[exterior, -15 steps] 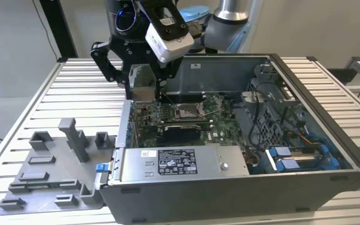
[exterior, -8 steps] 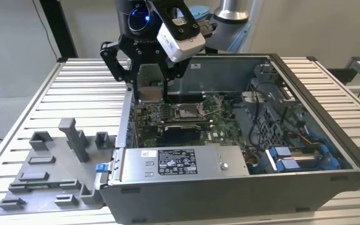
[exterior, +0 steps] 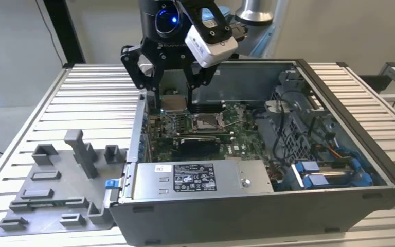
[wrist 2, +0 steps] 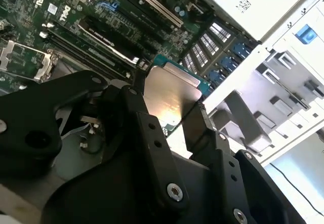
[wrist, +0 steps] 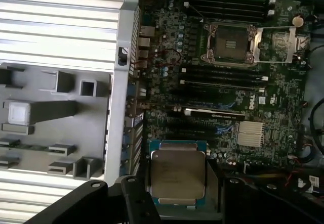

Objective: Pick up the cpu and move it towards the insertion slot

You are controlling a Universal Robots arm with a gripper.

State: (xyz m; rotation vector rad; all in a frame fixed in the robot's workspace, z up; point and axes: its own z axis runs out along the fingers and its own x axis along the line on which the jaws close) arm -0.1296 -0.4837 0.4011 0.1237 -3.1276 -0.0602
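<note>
The black gripper (exterior: 173, 87) hangs above the open computer case (exterior: 362, 170), its jaws pinching the thin square silver-faced cpu (wrist: 177, 176) by two opposite edges, held flat so the face stays level. It rides over the green motherboard (wrist: 283, 97), just beside the insertion slot (exterior: 205, 122), a silver-framed socket with a dark centre.

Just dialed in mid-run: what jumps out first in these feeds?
The black end effector hangs over the open computer case, gripping the cpu by its edges above the green motherboard. The insertion slot, with its shiny frame and dark centre, sits apart from the chip, toward the exterior view's right. Outside the case, on the exterior view's left, a grey plastic tray with upright blocks lies on the slatted table.
</note>
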